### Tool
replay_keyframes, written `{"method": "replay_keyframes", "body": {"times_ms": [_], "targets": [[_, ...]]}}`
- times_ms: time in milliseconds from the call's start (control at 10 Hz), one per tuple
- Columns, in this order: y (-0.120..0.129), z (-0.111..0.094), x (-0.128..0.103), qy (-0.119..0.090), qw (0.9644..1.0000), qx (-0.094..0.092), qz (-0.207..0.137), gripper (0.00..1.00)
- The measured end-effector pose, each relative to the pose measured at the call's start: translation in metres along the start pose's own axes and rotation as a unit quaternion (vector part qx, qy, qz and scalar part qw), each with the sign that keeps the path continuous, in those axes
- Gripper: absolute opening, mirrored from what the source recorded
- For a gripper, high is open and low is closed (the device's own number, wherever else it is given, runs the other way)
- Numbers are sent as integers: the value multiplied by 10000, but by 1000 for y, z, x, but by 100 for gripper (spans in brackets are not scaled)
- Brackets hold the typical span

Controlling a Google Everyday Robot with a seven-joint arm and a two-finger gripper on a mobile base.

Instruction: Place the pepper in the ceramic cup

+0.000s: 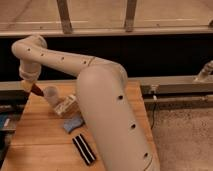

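Observation:
My gripper [31, 86] is at the far left of the wooden table, at the end of the white arm that reaches across from the right. It is shut on the small dark red pepper [36, 90], which hangs from it well above the table. The pale ceramic cup [51, 95] stands upright right next to the pepper, on its right. The pepper is beside the cup's rim, not inside it.
A tan and white packet [67, 106] lies just right of the cup. A blue item [72, 124] and a black-and-white striped bar [84, 149] lie nearer the front. The big arm [110, 110] covers the table's right half. The wooden table [35, 135] ends close on the left.

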Motion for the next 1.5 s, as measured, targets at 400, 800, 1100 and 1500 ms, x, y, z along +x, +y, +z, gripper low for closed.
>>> {"method": "replay_keyframes", "body": {"times_ms": [400, 800, 1100, 1500], "targets": [[1, 2, -1, 4, 10000, -5, -12, 0], [-16, -6, 12, -235, 9995, 181, 140, 0], [-19, -3, 13, -322, 9991, 189, 176, 0], [-31, -3, 7, -277, 9993, 186, 168, 0]]}}
